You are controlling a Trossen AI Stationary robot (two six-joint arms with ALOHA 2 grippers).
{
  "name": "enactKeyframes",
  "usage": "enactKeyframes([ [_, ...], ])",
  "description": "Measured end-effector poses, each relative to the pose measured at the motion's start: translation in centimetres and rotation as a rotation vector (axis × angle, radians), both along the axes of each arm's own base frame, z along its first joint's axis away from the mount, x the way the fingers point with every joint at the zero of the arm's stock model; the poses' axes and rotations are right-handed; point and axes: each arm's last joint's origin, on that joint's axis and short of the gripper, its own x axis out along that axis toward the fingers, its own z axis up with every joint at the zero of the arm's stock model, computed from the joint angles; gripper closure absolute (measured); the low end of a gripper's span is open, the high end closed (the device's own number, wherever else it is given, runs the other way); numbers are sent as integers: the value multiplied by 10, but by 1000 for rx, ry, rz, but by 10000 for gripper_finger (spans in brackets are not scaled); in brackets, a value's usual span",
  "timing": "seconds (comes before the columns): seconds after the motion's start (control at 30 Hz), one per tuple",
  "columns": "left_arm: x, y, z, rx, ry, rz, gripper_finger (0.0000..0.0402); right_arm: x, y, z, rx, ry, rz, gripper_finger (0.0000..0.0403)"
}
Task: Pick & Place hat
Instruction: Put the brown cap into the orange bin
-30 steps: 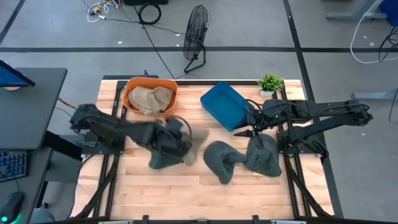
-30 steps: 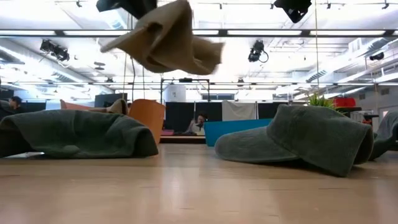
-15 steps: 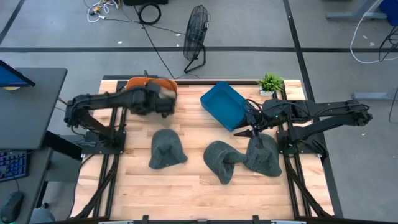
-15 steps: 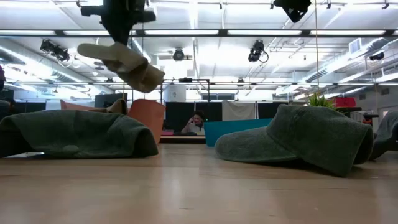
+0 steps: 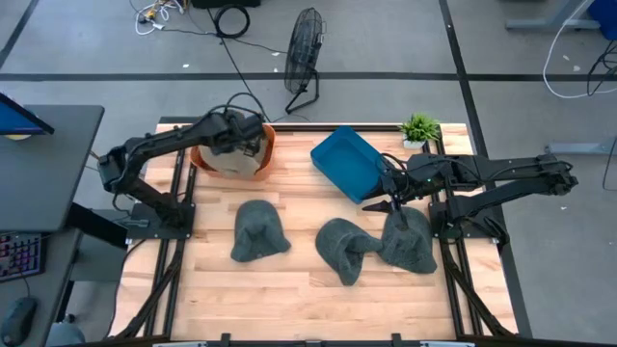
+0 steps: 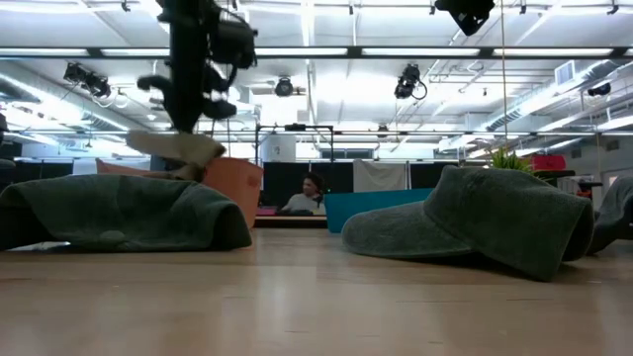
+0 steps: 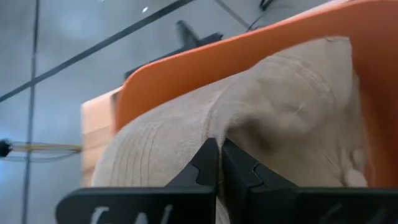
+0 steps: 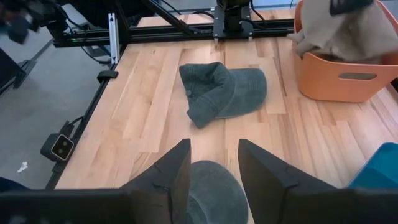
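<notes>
My left gripper (image 5: 241,143) is over the orange bin (image 5: 204,135) at the table's far left, shut on a tan hat (image 7: 280,124). In the low view the gripper (image 6: 188,121) points down, with the tan hat (image 6: 176,148) under it at the bin's rim (image 6: 235,176). Three grey hats lie on the table by their brims and crowns (image 5: 258,231), (image 5: 342,249), (image 5: 410,241). My right gripper (image 5: 393,202) hangs open above the rightmost grey hat (image 8: 211,186) without touching it. My left gripper pinches a raised fold of the tan hat's cloth (image 7: 211,127) between its two shut fingers, coming from above and pointing down. The hat hangs below the fingers inside the orange bin (image 7: 249,50). Whether its lower part rests on the bin's contents I cannot tell.
A blue bin (image 5: 349,162) sits tilted at the far middle, next to my right arm. A small green plant (image 5: 420,127) stands at the far right corner. Bare wood lies along the near edge (image 5: 289,299). A black frame rail (image 8: 174,31) borders the table.
My left gripper has carried the tan hat from above the left grey hat at mid-table toward the far left, over the orange bin, and then down to the bin's rim. It has stayed shut on the hat. The grey hats have not moved.
</notes>
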Motion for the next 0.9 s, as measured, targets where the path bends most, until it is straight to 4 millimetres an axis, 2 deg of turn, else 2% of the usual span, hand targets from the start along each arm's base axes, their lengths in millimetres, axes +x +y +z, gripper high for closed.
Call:
enactKeyframes([
  [0.2, 3, 15, -39, 31, -96, -56, 392, 0, 0, 0, 0, 0, 0, 266],
  [0.43, -12, 15, -71, 0, -63, -33, 377, 0, 0, 0, 0, 0, -1, 266],
  [0.7, -11, 17, -85, 6, -155, -41, 313, 0, 0, 0, 0, 0, -2, 266],
  [0.9, -5, 20, -84, -53, -246, -71, 267, 0, 0, 0, 0, 0, -2, 266],
])
